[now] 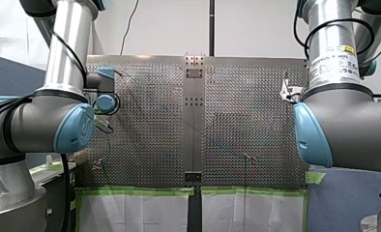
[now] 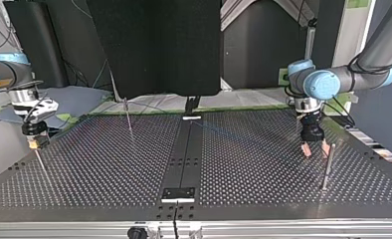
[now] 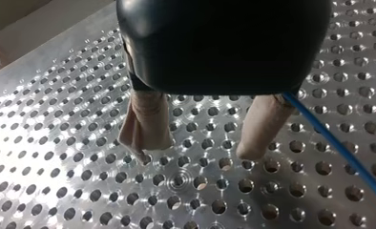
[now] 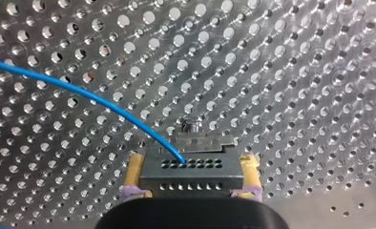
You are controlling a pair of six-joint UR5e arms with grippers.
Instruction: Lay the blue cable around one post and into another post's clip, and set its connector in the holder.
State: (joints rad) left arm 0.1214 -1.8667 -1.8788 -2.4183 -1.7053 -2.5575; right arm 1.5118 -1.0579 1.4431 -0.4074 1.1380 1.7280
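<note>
In the right wrist view my right gripper [image 4: 193,161] is shut with its yellow pads on a grey connector block [image 4: 188,174]. The blue cable [image 4: 81,93] leaves the block's face and curves away over the perforated plate. In the top view this gripper [image 2: 35,143] hangs at the left, just above a thin post [image 2: 42,167]. My left gripper [image 3: 200,149] stands open, its beige pads [image 3: 145,126] close above the plate with nothing between them. The blue cable [image 3: 339,148] runs past the outside of one finger. In the top view this gripper [image 2: 314,148] is beside a metal post [image 2: 327,167].
Another thin post [image 2: 128,117] stands at the back left of the top view. A black centre strip [image 2: 184,159] divides the plate, with a small black block [image 2: 179,194] at its near end and a white-marked piece [image 2: 191,118] at its far end.
</note>
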